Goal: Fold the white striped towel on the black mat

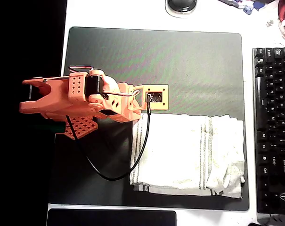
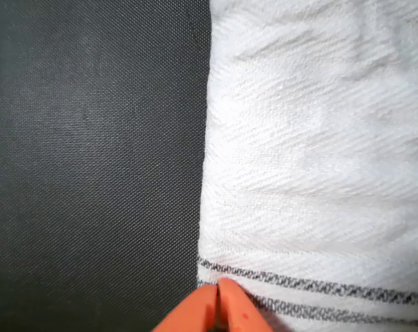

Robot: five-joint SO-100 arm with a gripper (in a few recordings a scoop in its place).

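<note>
Presently: white striped towel (image 1: 189,155), already doubled into a rectangle, lying on the black mat (image 1: 180,61) at its near right corner as the overhead view shows it; right end bunched and uneven, grey-green stripe groups running across the middle and along the left edge.

Risk, judged: the orange fingertips (image 2: 219,308) sit right at the towel's left edge, on the stripe band, in the wrist view. They look pressed together with no gap, and whether cloth is caught between them cannot be told. If they hold only the top layer, a lift may peel the fold open; if they hold nothing, the edge will be left behind. The crinkly cloth may also drag and skew the stack.

Arm: orange arm (image 1: 76,101), stretched from the mat's left edge toward the towel, wrist pitched down over the towel's far left corner; black cable (image 1: 133,165) looping across the mat and touching the towel's left edge, a possible snag.
</note>
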